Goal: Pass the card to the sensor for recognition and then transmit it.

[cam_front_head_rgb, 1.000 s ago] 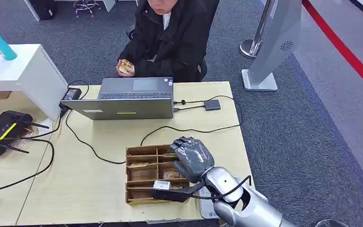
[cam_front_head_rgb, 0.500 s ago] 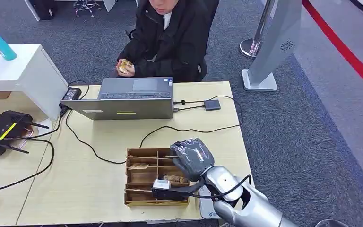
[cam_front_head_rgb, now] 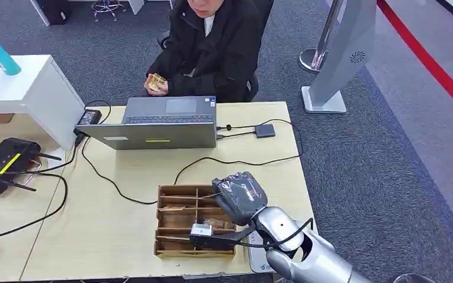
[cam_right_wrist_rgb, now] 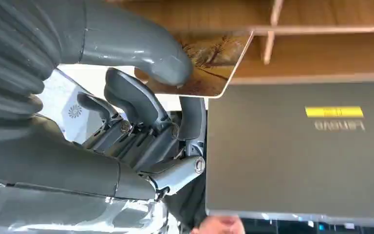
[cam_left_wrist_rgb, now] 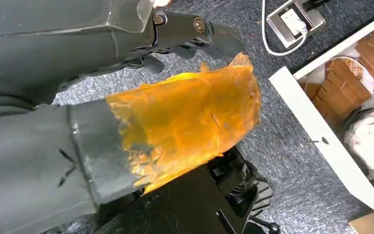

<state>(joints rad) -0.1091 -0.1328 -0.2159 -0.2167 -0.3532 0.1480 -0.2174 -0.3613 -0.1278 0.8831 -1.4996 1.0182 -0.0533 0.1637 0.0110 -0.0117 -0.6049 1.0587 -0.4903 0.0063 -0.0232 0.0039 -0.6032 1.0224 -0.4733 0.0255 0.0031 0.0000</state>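
Holding a card point(cam_right_wrist_rgb: 202, 63), the right hand point(cam_front_head_rgb: 240, 197) sits over the right side of the wooden divided tray point(cam_front_head_rgb: 171, 239) on the bench point(cam_front_head_rgb: 112, 206); in the right wrist view the thick thumb point(cam_right_wrist_rgb: 141, 46) presses on the card's picture face, with the darker fingers point(cam_right_wrist_rgb: 131, 100) curled beneath it, so the fingers are clamped on the card. That card shows a brown printed scene and has a rounded corner. In the head view the card shows edge-on, as a thin pale line left of the hand. More cards point(cam_front_head_rgb: 215, 222) lie in the tray's compartments beside the hand. A small silver camera module point(cam_front_head_rgb: 201, 230) on the right forearm hangs above the tray's near half. A closed-angle grey laptop point(cam_front_head_rgb: 162, 124) stands at the far side of the bench, its lid towards the robot, with a black cable point(cam_front_head_rgb: 236, 160) running from near the tray to a small dark sensor box point(cam_front_head_rgb: 265, 130) just right of the laptop. A person point(cam_front_head_rgb: 215, 44) sits behind the laptop, holding small items in both hands. The left hand point(cam_left_wrist_rgb: 78, 141) hangs over carpet; its thumb is wrapped in amber film point(cam_left_wrist_rgb: 190, 122) and its fingers lie apart with nothing between them.
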